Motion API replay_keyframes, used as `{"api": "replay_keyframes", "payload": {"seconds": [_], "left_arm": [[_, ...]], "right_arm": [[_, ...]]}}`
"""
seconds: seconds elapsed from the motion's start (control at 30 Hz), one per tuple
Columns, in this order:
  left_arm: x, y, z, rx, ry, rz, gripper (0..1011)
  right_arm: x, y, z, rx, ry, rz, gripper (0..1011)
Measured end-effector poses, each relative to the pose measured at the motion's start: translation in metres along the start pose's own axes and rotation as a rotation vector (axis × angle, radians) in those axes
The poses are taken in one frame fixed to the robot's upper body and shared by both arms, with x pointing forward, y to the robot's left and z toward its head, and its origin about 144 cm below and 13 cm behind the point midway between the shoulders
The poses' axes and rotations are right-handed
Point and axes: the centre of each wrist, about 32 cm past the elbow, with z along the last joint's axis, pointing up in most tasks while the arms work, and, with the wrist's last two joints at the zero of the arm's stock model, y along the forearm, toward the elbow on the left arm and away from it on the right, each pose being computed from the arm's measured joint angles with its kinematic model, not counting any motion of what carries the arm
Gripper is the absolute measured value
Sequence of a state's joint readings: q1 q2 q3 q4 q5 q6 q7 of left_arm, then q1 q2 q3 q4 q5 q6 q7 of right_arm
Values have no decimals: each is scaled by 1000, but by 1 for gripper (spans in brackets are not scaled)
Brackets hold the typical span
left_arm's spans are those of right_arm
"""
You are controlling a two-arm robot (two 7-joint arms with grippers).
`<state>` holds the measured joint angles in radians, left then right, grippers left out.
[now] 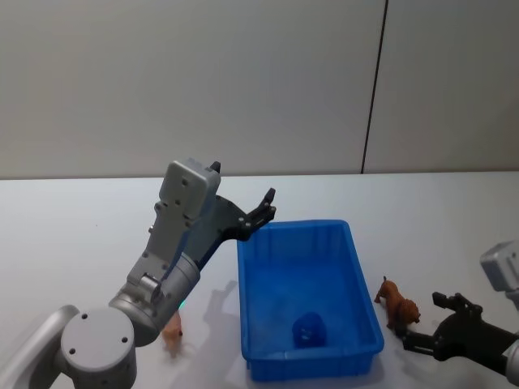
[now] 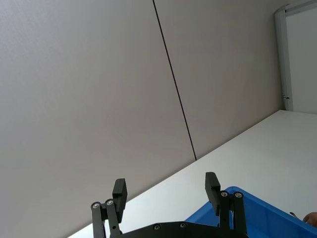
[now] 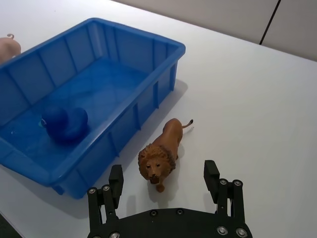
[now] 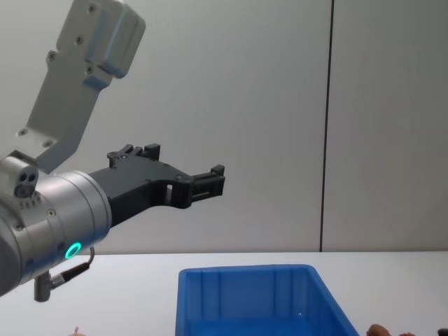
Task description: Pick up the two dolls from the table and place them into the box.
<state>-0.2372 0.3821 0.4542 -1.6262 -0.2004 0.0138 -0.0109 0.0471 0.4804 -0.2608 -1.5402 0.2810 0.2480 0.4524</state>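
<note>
Table [image 1: 65, 219]: box [image 1: 296, 224], lion doll [image 1: 397, 304], pink doll [image 1: 172, 332]

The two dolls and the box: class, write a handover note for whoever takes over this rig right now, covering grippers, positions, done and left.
Left gripper: open, empty, raised near the box's far left corner.
Right gripper: open, low over the table, lion doll standing at its fingers, not gripped.
Pink doll: on the table left of the box.
The box holds a blue toy, no doll.
Done: nothing. Left: both dolls.

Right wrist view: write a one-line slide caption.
Open right gripper faces a brown toy lion beside a ribbed blue plastic bin holding a blue duck.
</note>
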Motion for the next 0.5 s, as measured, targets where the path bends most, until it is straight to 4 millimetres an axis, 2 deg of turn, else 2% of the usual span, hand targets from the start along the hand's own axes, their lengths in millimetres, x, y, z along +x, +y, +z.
{"api": "replay_keyframes", "payload": {"seconds": [0.23, 0.5], "left_arm": [[0, 0, 0, 0, 0, 0, 1001], [0, 0, 0, 0, 0, 0, 1001]], "right_arm": [[0, 7, -1, -10, 2, 10, 978], [1, 15, -1, -9, 5, 14, 772]]}}
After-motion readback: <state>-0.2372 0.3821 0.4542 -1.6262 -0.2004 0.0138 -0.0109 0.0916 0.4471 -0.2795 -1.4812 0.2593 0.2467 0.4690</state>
